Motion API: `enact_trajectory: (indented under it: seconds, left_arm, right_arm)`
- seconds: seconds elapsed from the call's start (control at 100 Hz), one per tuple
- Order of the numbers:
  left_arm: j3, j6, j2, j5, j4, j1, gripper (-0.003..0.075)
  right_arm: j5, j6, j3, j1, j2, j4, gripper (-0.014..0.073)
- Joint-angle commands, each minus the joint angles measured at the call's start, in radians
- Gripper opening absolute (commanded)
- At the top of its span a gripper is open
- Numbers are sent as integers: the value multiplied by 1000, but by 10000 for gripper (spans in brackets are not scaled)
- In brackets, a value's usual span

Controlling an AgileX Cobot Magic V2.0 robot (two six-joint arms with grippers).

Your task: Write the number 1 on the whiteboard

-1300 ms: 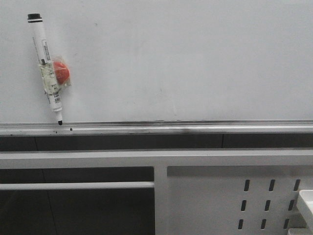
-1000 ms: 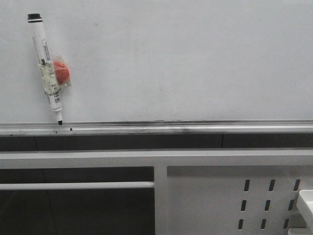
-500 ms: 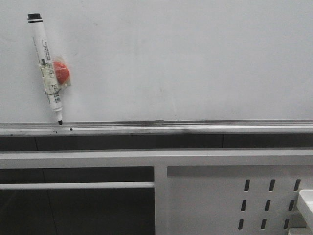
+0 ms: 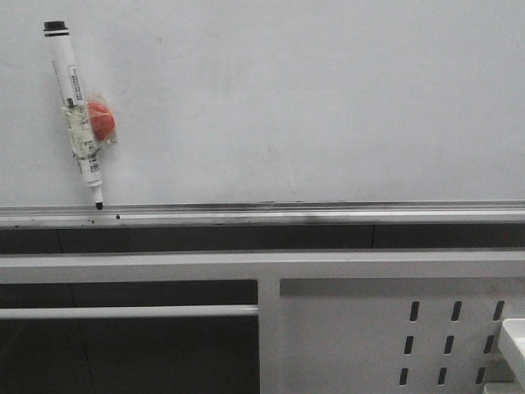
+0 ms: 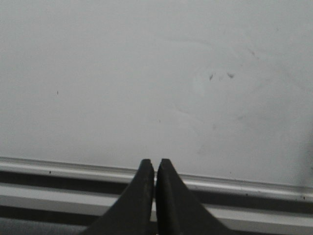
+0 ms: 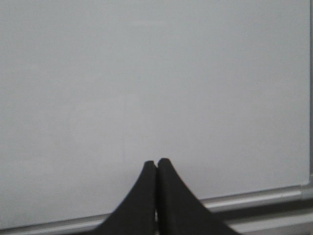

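On the whiteboard [image 4: 312,107] no number 1 is drawn yet; a marker [image 4: 75,115] hangs tilted at its left, held on by a red magnet [image 4: 102,121], tip just above the silver rail [image 4: 328,215]. The left hand [image 5: 155,166] and right hand [image 6: 156,165] are both pinched together, holding nothing. A sideways nudge during the grab could likely slide the marker off its magnet.

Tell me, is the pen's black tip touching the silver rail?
Touching, it looks like. In the front view the marker leans down the whiteboard and its black tip meets the silver rail with no gap showing.
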Motion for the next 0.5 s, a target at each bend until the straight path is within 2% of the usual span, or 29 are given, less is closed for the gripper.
enact_trajectory:
  seconds: [0.0,0.07,0.13,0.26,0.33,0.49]
  left_arm:
    - [-121,-1,37,-6,-32,2,-20]
    - [-202,-1,82,-6,-115,2,-20]
    - [-249,-1,113,-42,-156,2,-20]
    - [-281,-1,157,-309,-156,2,-20]
    - [-281,-1,162,-397,-156,2,-20]
    - [-281,-6,175,-338,-156,0,-18]
  right_arm:
    - [131,6,-133,-4,5,60,-69]
    - [250,6,-215,2,42,152,-69]
    - [287,6,-259,2,73,176,-69]
    - [237,6,-284,2,91,176,-69]
    - [225,6,-284,2,91,176,-69]
    - [270,6,-284,2,91,190,-69]
